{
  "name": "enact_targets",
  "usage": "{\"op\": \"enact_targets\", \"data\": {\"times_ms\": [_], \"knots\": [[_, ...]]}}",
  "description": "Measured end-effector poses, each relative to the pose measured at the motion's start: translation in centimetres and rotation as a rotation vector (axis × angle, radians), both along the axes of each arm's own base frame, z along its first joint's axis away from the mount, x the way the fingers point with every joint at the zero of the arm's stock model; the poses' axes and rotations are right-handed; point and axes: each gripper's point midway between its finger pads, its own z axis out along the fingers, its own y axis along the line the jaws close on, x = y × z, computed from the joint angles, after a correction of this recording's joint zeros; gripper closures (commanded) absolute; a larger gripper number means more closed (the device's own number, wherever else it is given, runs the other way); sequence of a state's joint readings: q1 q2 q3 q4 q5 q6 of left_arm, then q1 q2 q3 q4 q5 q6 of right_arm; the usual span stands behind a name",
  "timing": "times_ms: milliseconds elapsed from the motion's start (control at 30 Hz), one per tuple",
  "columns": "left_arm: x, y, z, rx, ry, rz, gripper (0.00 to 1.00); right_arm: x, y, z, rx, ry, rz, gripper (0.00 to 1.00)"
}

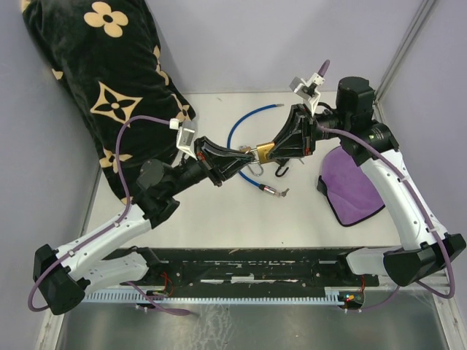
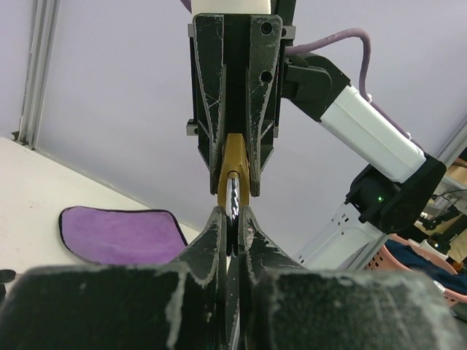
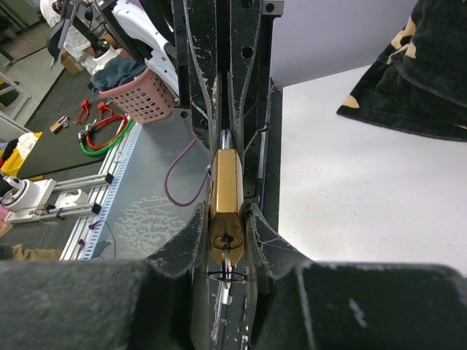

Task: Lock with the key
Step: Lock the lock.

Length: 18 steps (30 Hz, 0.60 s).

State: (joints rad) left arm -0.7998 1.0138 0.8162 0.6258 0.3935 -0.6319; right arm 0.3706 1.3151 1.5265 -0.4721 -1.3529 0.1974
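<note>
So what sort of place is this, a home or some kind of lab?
Most likely a robotics lab test cell. The white table is boxed in by plain pale panels, and the right wrist view shows aluminium framing and a pink basket beyond it.

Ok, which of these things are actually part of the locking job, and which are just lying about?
In the job:
- brass padlock, gripped by the right end effector
- shiny metal piece at the padlock's end, pinched by the left end effector

Lying about:
- blue cable
- purple cloth
- black flowered cushion
</note>
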Motion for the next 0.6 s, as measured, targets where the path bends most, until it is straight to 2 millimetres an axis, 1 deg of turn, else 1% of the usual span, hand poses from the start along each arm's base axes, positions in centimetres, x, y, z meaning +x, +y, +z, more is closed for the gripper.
{"op": "enact_targets", "data": {"times_ms": [133, 267, 433, 600], "knots": [[-0.1, -0.2, 0.5, -0.021, -0.021, -0.006, 0.97, 0.2, 0.2, 0.7, 0.012, 0.0, 0.002, 0.98], [0.0, -0.4, 1.0, -0.051, -0.043, -0.004, 0.97, 0.4, 0.4, 1.0, 0.022, 0.0, 0.001, 0.98], [0.6, -0.4, 2.1, -0.117, -0.075, 0.02, 0.97, 0.5, 0.5, 0.9, 0.031, 0.002, 0.012, 0.98], [0.9, -0.8, 3.1, -0.199, -0.079, 0.037, 0.97, 0.1, 0.4, 0.6, 0.031, 0.018, 0.039, 0.98]]}}
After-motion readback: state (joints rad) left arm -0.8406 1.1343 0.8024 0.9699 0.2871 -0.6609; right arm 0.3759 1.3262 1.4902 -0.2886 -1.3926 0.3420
